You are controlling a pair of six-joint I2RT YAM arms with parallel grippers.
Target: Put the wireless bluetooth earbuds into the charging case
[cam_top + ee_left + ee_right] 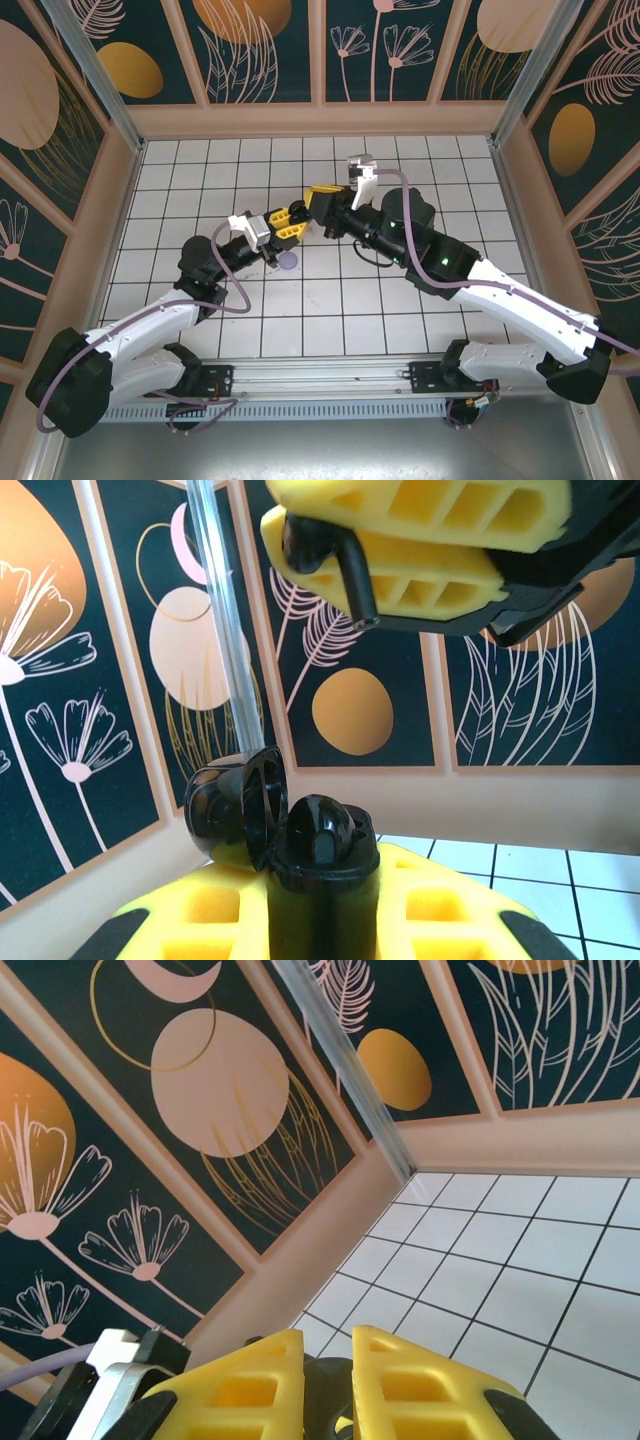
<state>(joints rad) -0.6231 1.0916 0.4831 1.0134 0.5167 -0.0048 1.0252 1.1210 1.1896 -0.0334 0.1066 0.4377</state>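
Both arms are angling inward, wrists meeting above mid-table. The left gripper (pixel 284 224) is clamping the black charging case (pixel 322 880) upright, lid open. The right gripper (pixel 322 195) is pinching a black earbud (pixel 352 580) just above it, stem pointing down.

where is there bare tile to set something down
Free: the far tiles along the back wall, the right strip by the side wall, and the near tiles before the rail. Crowded: mid-floor, where the left claw and right claw meet near a purple item.
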